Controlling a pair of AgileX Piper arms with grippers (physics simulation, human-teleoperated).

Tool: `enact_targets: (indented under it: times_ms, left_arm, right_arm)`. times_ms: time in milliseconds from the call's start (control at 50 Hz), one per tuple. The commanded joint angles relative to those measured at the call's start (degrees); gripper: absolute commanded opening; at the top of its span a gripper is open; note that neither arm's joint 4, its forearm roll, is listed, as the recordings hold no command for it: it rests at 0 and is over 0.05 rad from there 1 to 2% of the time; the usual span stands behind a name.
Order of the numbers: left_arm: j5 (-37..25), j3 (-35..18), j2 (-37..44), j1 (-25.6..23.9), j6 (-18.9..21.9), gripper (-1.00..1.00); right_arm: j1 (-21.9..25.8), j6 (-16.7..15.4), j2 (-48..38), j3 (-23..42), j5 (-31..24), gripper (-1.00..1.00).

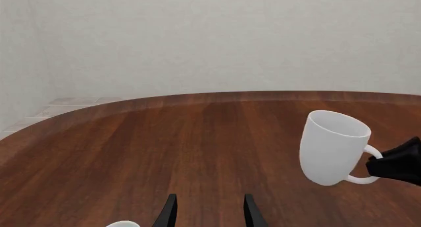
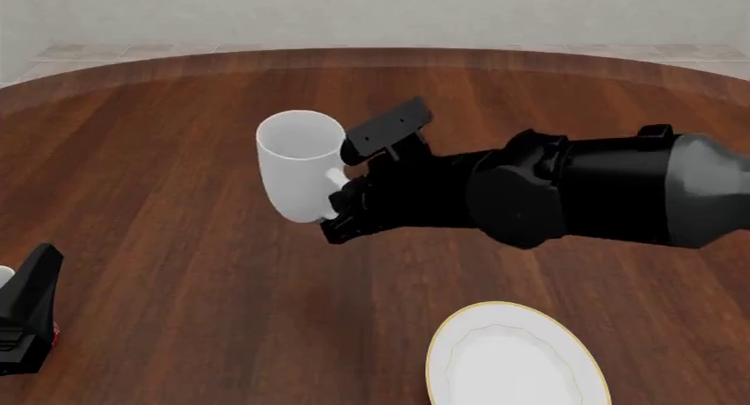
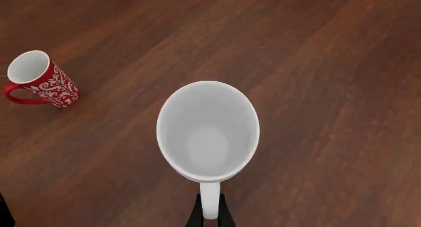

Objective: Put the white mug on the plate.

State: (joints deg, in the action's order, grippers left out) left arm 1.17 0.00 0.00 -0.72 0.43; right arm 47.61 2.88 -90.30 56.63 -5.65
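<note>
The white mug [image 2: 299, 163] hangs a little tilted over the middle of the table, mouth up. My right gripper [image 2: 341, 201] is shut on its loop handle [image 3: 209, 202]. In the left wrist view the same mug [image 1: 332, 148] shows off to one side with the right gripper [image 1: 395, 165] on its handle. The plate [image 2: 515, 361], white with a gold rim, lies bare at the near right edge, well apart from the mug. My left gripper [image 1: 210, 198] is open with nothing between its fingers and stays low at the near left [image 2: 30, 308].
A red patterned mug [image 3: 39, 81] stands upright on the wood near the left arm; its rim [image 1: 122, 223] shows just beside the left fingers. The table's curved far edge [image 1: 197, 100] runs along a pale wall.
</note>
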Motion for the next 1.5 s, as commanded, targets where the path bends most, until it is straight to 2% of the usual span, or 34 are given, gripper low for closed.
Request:
enact_targets:
  times_ms: [20, 820, 980, 1040, 1500]
  left_arm:
    - [0.00, 0.00, 0.00, 0.00, 0.00, 1.00]
    - [0.00, 0.00, 0.00, 0.00, 0.00, 1.00]
    - [0.00, 0.00, 0.00, 0.00, 0.00, 1.00]
    - [0.00, 0.00, 0.00, 0.00, 0.00, 1.00]
    - [0.00, 0.00, 0.00, 0.00, 0.00, 1.00]
  right_arm:
    - [-0.10, 0.63, 4.91, -3.51, 0.07, -1.00]
    - [-1.76, -1.69, 17.60, -14.09, -2.21, -1.00]
    - [-1.61, -0.85, 21.19, -16.95, -2.16, -1.00]
    - [-2.41, -2.07, 23.01, -18.00, -2.64, -1.00]
    - [-5.34, -2.23, 35.94, -23.20, -9.01, -1.00]
